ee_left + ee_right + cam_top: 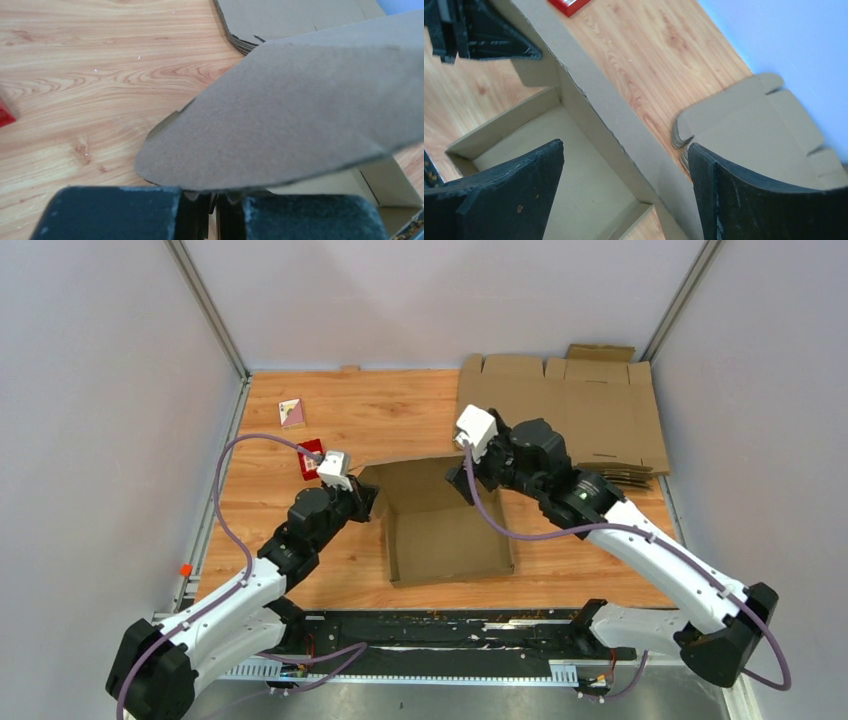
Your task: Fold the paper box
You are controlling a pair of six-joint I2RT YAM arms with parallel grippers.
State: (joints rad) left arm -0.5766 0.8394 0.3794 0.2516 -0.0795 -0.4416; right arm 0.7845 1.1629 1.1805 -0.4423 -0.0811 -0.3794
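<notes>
Left fingers [115,212] apparently pinch paper box [300,110]; right fingers [499,200] apart.

A wood-grain table [400,410] is enclosed by plain pale grey walls [100,390]. Metal posts [212,315] rise at its far corners.

Lab cell: grey screens [100,390] enclose a wooden table [400,410]

White arms [655,545] with black joints [310,512], purple cables [218,498] and white wrist cameras [477,428]
</notes>
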